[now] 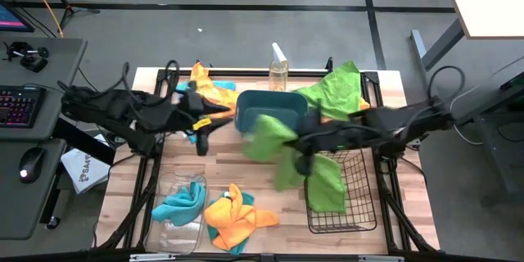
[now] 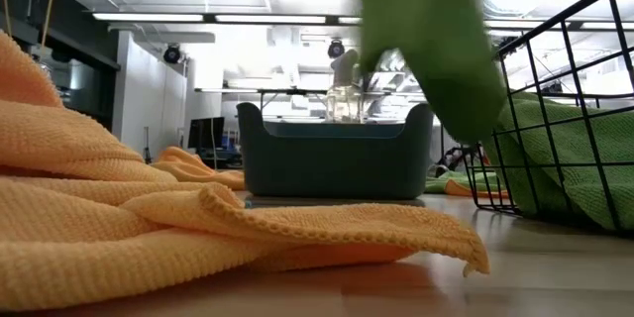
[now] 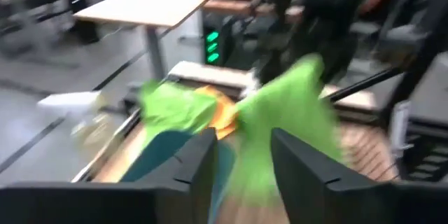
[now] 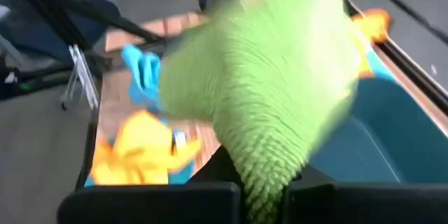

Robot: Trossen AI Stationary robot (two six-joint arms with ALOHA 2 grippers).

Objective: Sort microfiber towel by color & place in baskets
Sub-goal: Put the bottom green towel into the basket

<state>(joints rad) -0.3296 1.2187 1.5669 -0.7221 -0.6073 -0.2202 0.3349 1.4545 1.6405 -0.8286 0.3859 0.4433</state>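
Note:
My right gripper [image 1: 303, 160] is shut on a green microfiber towel [image 1: 272, 141], which hangs in the air between the dark teal tub [image 1: 270, 111] and the black wire basket [image 1: 350, 201]. Another green towel [image 1: 327, 184] lies in the wire basket. My left gripper [image 1: 201, 141] stands open to the left of the tub with nothing between its fingers [image 3: 189, 171]. A blue towel [image 1: 183, 201] lies in the clear bin [image 1: 168, 228]. An orange towel [image 1: 237, 215] lies on the table at the near edge. My right gripper pinches a gathered, narrow part of the green towel [image 4: 264, 171] between its two fingers, coming from the table's right and slanting down. The towel fans out wide beyond the fingers. It is lifted clear of the table, and its lower end [image 2: 466, 109] hangs beside the wire basket.
A clear spray bottle [image 1: 279, 70] stands behind the tub. Orange and blue towels [image 1: 210, 90] are piled at the far left, and a green towel over an orange one [image 1: 340, 90] lies at the far right. Desks and a keyboard stand beyond the table's left edge.

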